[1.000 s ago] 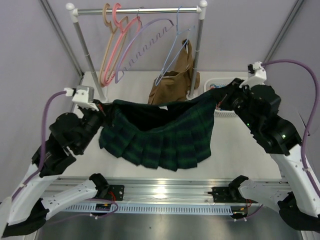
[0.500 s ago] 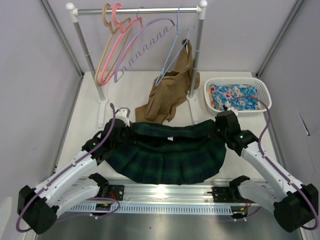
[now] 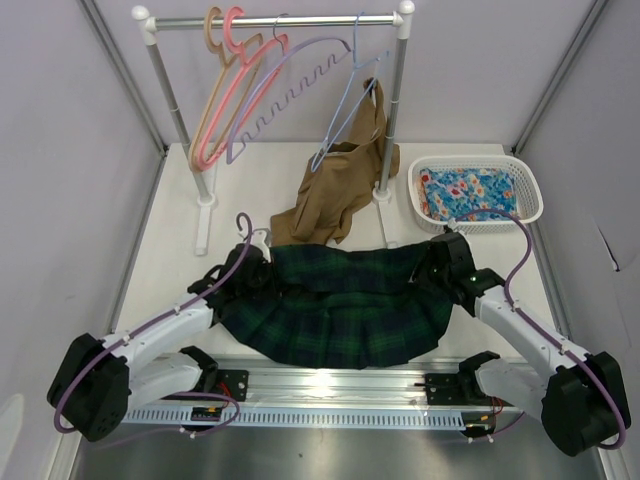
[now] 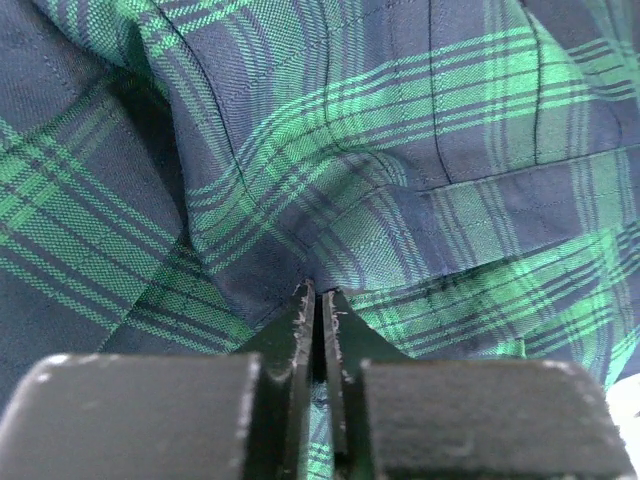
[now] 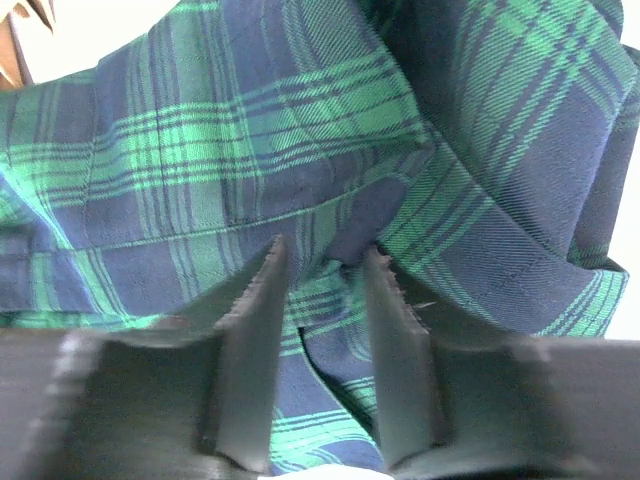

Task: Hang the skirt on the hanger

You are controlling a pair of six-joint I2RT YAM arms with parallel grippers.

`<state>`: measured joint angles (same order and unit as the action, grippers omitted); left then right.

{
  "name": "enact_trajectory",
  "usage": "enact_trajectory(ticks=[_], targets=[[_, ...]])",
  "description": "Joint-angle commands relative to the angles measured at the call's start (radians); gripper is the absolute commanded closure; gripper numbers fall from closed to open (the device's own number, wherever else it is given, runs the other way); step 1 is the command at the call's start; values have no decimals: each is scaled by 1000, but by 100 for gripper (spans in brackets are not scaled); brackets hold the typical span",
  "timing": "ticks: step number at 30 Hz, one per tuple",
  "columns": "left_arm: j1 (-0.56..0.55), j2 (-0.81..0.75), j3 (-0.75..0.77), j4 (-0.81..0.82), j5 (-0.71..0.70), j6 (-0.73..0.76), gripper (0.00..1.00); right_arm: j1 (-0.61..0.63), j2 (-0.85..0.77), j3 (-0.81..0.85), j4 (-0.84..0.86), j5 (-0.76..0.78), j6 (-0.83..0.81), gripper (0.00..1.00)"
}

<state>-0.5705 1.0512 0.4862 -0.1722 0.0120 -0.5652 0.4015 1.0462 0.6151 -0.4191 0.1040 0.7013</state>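
Observation:
The plaid green and navy skirt (image 3: 340,305) lies spread flat on the table near the front edge, waistband toward the back. My left gripper (image 3: 262,268) rests low at its left waist corner. In the left wrist view its fingers (image 4: 318,292) stand only a thin slit apart, tips against the skirt (image 4: 400,150), pinching a fold. My right gripper (image 3: 432,268) sits at the right waist corner. There the jaws (image 5: 325,250) are clearly open, with a loose ridge of skirt (image 5: 200,150) lying between them. The lavender hanger (image 3: 290,92) with the wavy bar hangs on the rack at the back.
The rack rail (image 3: 280,20) also carries a pink hanger (image 3: 225,100), a tan hanger (image 3: 203,110) and a thin blue hanger (image 3: 345,110). A tan-brown garment (image 3: 335,195) slumps at the right post (image 3: 395,110). A white basket (image 3: 530,190) holds blue floral cloth (image 3: 470,192).
Both arms have come down from holding the skirt stretched in the air. It now lies flat on the table. Only the right gripper has parted, and only partway.

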Motion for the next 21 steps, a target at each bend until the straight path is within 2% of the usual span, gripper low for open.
enact_trajectory(ticks=[1, 4, 5, 6, 12, 15, 18, 21], targets=[[9, -37, 44, 50, 22, -16, 85, -1, -15, 43, 20, 3, -13, 48], [9, -71, 75, 1, 2, -2, 73, 2, -41, 69, -21, 23, -14, 36], [9, -79, 86, -10, -3, 2, 70, 2, -48, 75, -41, 26, -16, 34], [8, -95, 91, -29, -4, 1, 63, 2, -58, 83, -52, 29, -16, 34], [9, -160, 124, -110, -17, 22, 45, 7, -95, 144, -133, 56, -16, 28], [9, -209, 143, -159, -46, 48, 39, 8, -120, 167, -145, 65, -19, 27], [8, -244, 175, -211, -52, 86, 37, 7, -124, 193, -156, 65, -23, 26], [6, -290, 216, -213, 61, 140, 37, 8, -126, 209, -156, 62, -28, 26]])
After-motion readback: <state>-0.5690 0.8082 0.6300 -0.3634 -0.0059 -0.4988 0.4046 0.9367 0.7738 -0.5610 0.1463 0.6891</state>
